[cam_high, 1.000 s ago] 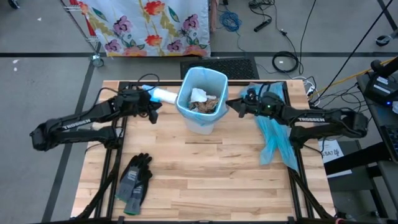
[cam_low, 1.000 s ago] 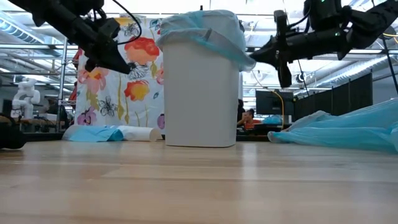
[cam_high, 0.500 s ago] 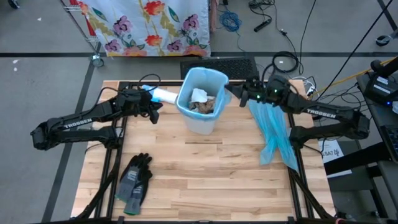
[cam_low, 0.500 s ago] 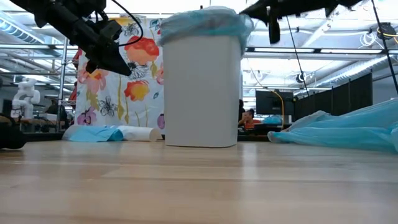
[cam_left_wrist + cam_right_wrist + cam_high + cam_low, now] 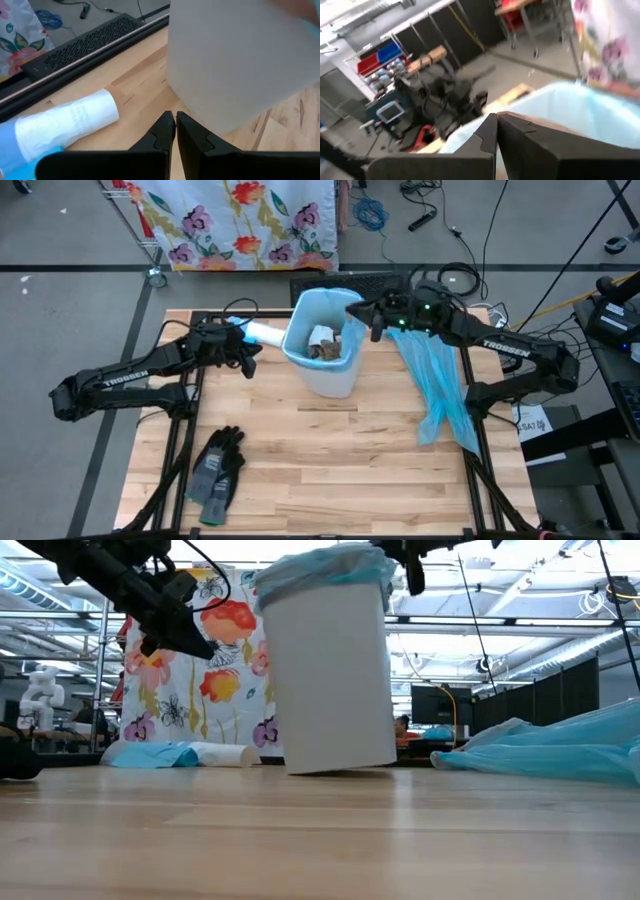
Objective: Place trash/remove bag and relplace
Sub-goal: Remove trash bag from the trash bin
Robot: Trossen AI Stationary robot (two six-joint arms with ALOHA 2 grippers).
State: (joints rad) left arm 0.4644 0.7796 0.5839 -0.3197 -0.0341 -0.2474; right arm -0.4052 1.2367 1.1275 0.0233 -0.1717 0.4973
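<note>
The white bin (image 5: pixel 328 350), lined with a blue bag (image 5: pixel 305 330), now tips off its base, where a second ago it stood flat. The right claw (image 5: pixel 368 313), shut on the bag's rim at the bin's two o'clock, has swung up over it, so the bag removal looks begun. The trash (image 5: pixel 326 345) sits inside. The left claw (image 5: pixel 248 358) hangs shut at nine o'clock, empty. On the wooden worktop (image 5: pixel 330 470) lie a spare bag (image 5: pixel 438 385), gloves (image 5: pixel 216 470) and a white roll (image 5: pixel 262 333); floral cloth (image 5: pixel 240 220) hangs at twelve.
</note>
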